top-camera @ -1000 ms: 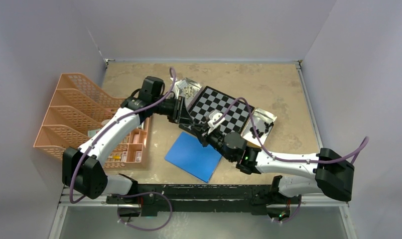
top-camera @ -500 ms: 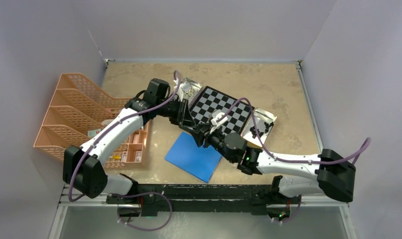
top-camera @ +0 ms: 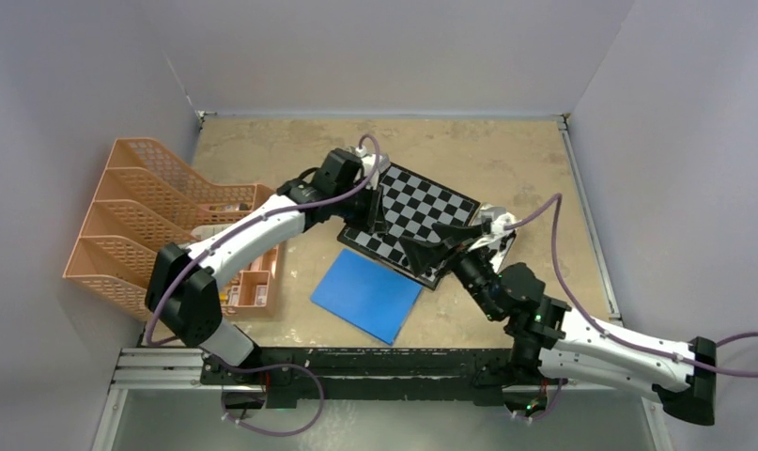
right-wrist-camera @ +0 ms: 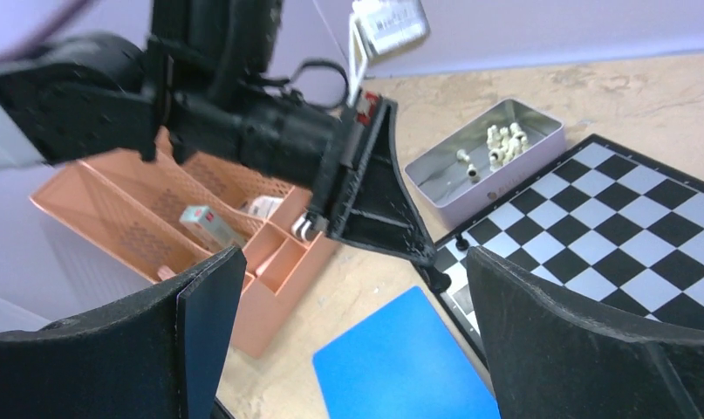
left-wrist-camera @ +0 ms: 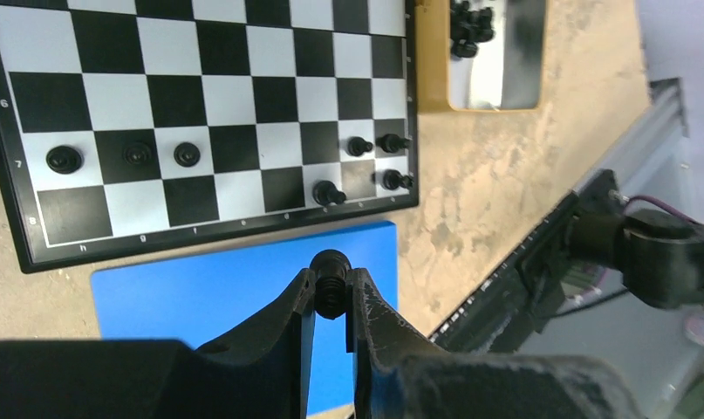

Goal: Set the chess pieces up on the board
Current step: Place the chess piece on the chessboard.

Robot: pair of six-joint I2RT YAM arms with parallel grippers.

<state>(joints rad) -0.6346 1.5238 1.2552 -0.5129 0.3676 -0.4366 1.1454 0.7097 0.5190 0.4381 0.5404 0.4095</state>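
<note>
Black chess piece [left-wrist-camera: 331, 284] is pinched between the left jaws, seven others [left-wrist-camera: 187, 154] on the board [left-wrist-camera: 235, 87]; right jaws spread wide.

Table [top-camera: 506, 155], mottled tan top. Carries:
- board [top-camera: 429, 202], set askew at centre
- blue sheet [top-camera: 365, 296], just beside the board's near edge
- orange mesh file rack [top-camera: 131, 216] at left, with compartment tray [top-camera: 257, 272] alongside
- open tin [right-wrist-camera: 448, 175] of cream pieces [right-wrist-camera: 502, 140], off one board corner
- second tin [left-wrist-camera: 514, 52] of black pieces [left-wrist-camera: 470, 22], off another corner
</note>
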